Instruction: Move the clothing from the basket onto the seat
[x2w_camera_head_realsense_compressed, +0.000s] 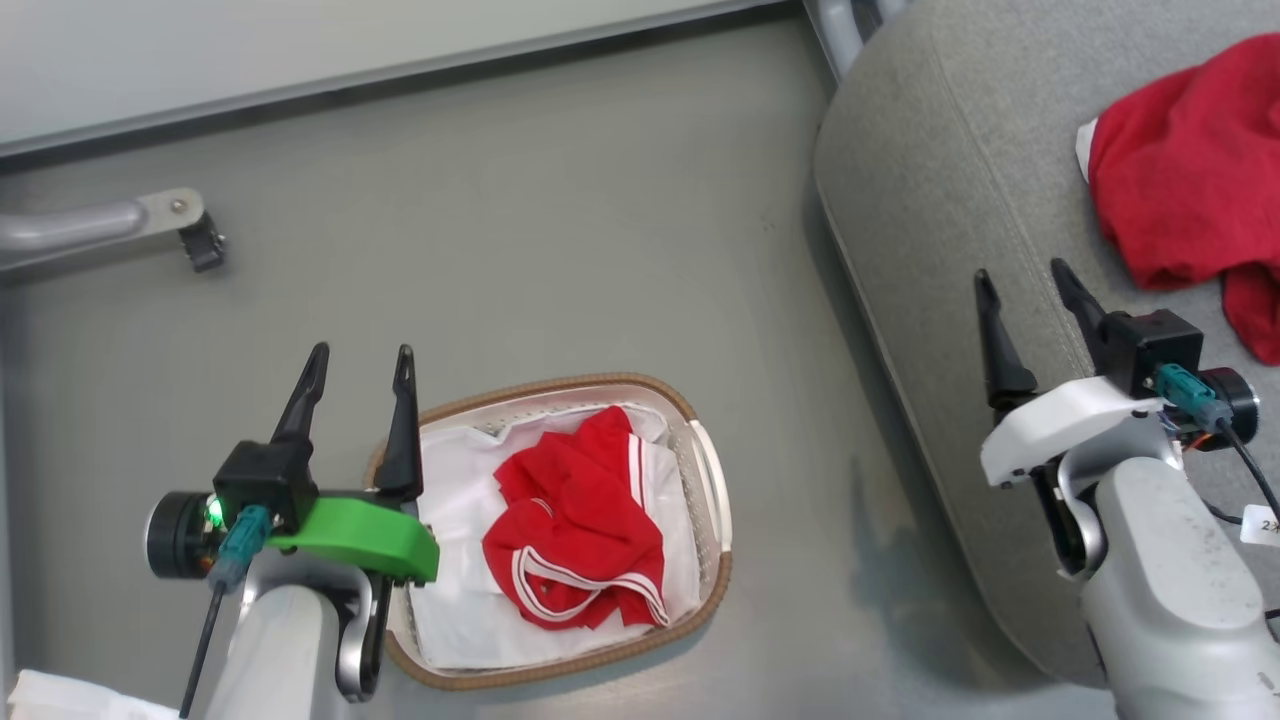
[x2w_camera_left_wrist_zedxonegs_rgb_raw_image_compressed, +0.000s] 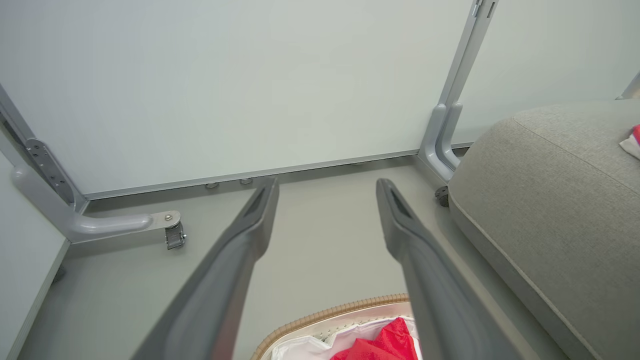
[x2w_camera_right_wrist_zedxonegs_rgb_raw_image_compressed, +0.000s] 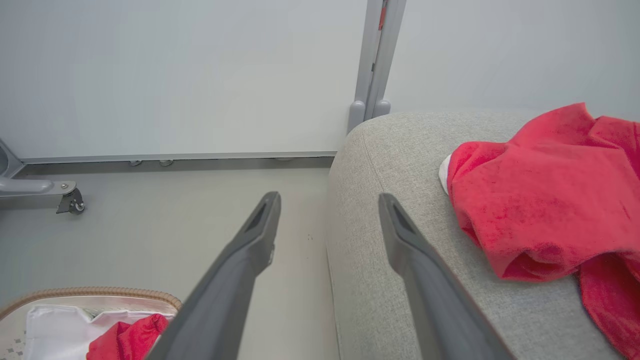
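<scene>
Left gripper (x2w_camera_head_realsense_compressed: 362, 352) and right gripper (x2w_camera_head_realsense_compressed: 1022, 272) wide, empty. Clothing (x2w_camera_head_realsense_compressed: 575, 520) bunched in basket (x2w_camera_head_realsense_compressed: 560, 385). Best to grab its raised middle, clear of liner (x2w_camera_head_realsense_compressed: 450, 600), then lift to seat (x2w_camera_head_realsense_compressed: 920, 150).

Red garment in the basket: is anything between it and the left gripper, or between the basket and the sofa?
Nothing visible. The red garment lies uncovered on the white liner, the open left gripper by the basket's left rim. Floor separates basket and sofa; another red garment lies farther in on the sofa.
</scene>
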